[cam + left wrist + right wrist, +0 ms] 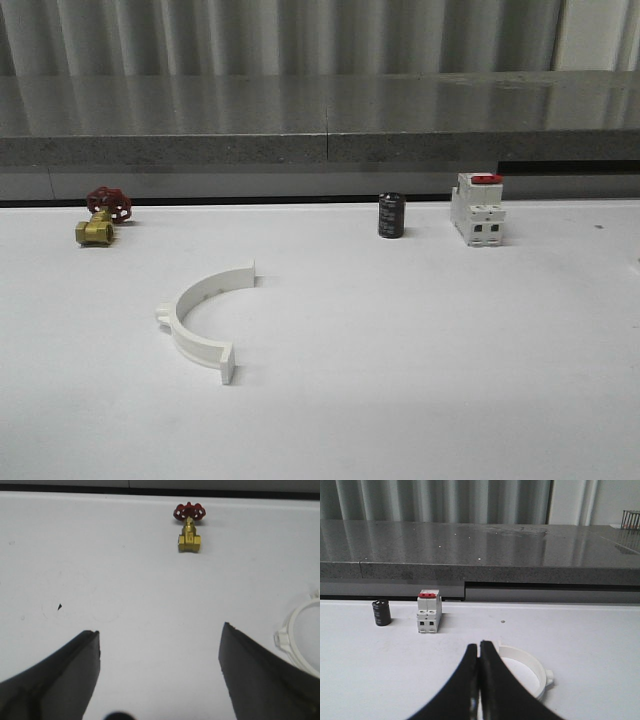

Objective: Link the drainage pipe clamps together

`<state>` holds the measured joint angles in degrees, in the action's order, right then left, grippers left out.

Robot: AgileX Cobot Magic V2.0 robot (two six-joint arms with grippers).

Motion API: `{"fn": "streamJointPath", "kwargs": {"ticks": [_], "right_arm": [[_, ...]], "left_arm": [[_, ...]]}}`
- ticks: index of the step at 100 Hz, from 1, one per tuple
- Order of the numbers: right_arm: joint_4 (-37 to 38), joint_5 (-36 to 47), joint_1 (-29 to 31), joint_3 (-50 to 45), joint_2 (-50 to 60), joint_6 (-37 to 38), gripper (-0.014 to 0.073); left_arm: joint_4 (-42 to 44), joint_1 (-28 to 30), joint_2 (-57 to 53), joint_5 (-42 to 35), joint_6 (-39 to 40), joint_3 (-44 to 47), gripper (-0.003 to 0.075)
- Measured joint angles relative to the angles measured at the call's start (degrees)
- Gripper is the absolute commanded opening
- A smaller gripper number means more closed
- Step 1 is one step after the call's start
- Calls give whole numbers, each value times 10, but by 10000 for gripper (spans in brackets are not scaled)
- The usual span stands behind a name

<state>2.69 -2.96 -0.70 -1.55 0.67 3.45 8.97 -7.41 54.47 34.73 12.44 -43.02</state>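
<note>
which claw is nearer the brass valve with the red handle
Left. The brass valve lies on the table ahead of the open left claw. The shut right claw faces the circuit breaker and black capacitor.

A pipe clamp half [203, 320] lies on the table's [420, 340] front left. Behind it sit a valve [103, 214] at left, a capacitor [391, 215] and breaker [477, 209] at right.
</note>
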Motion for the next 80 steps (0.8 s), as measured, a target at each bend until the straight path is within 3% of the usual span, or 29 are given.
{"fn": "streamJointPath", "kwargs": {"ticks": [17, 25, 39, 59, 80], "right_arm": [[0, 0, 0, 0, 0, 0, -68], [0, 0, 0, 0, 0, 0, -68], [0, 7, 0, 0, 0, 0, -68], [0, 35, 0, 0, 0, 0, -68], [-13, -47, 0, 65, -20, 2, -68]], "left_arm": [[-13, 0, -121, -9, 0, 90, 486], [-14, 0, -168, -9, 0, 118, 442], [-15, 0, -232, -9, 0, 150, 277], [-15, 0, -263, -1, 0, 162, -21], [-11, 1, -263, 4, 0, 163, -21]]}}
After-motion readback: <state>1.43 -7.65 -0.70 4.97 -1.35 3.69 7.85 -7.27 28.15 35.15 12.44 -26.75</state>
